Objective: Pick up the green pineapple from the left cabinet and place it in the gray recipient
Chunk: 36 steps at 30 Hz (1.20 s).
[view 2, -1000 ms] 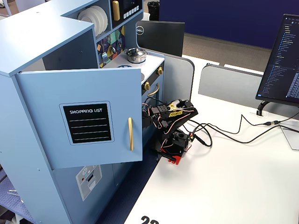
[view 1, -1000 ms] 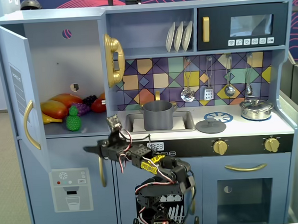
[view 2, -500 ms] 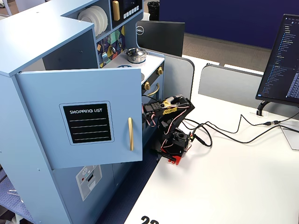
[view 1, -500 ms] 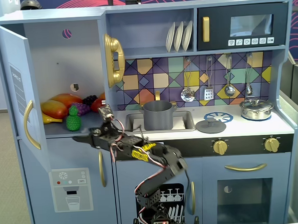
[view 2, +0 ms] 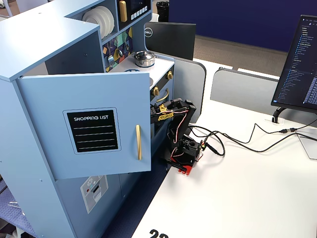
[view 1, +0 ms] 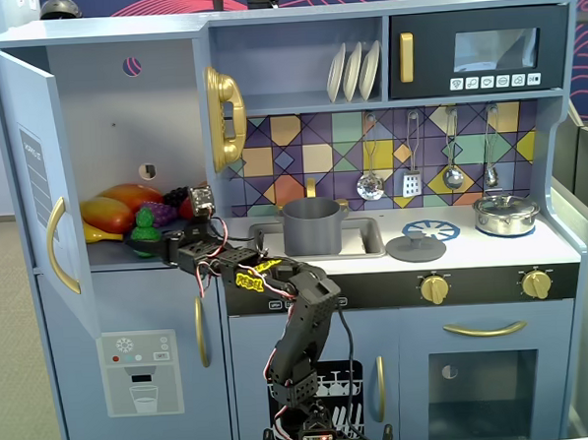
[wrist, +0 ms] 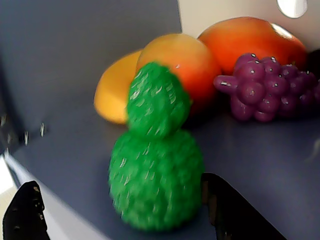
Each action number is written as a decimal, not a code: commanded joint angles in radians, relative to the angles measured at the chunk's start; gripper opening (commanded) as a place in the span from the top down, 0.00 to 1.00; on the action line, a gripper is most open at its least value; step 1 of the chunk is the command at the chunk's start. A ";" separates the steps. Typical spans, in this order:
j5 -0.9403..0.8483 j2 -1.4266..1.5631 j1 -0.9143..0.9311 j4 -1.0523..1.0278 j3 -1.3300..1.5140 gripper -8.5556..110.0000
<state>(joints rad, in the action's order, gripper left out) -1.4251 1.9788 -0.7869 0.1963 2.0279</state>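
Green and bumpy, the toy pineapple (wrist: 156, 172) stands upright near the front edge of the shelf inside the left cabinet (view 1: 100, 102), with its leafy top pointing up. In the wrist view it fills the middle of the picture, a little blurred. The two dark fingers of the gripper (wrist: 125, 212) are spread wide, one at each side of the fruit. The right finger (wrist: 235, 210) is just beside the pineapple's body; the left finger (wrist: 25, 212) is well apart from it. The gripper holds nothing, and I cannot tell whether the right finger really touches the fruit.

Behind the pineapple lie a yellow fruit, two orange-red fruits (wrist: 175, 65) and a purple grape bunch (wrist: 265, 90), close to the back wall of the cabinet. In the front fixed view, the pineapple (view 1: 145, 228) is at the front of this group, and the gripper (view 1: 150, 249) reaches into the cabinet from the right side, low over the shelf.

The cabinet door (view 1: 38, 184) is swung open to the left; in the side fixed view it hides the shelf and shows a black shopping list panel (view 2: 93, 131).

The gray pot (view 1: 312, 227) stands in the sink (view 1: 369, 238) at the middle of the counter, well apart from the pineapple. A flat gray lid (view 1: 415, 245) lies to its right, and a shiny silver pot (view 1: 506, 214) is further right.

The arm (view 1: 300, 328) stands in front of the kitchen.
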 commanded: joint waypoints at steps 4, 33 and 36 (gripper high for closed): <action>0.044 -0.057 0.031 0.023 -0.132 0.64; -0.666 0.529 -0.158 0.084 0.221 0.93; -0.790 0.710 -0.127 0.040 0.287 0.93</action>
<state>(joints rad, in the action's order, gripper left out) -2.0678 2.4022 -0.9311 0.2654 2.2626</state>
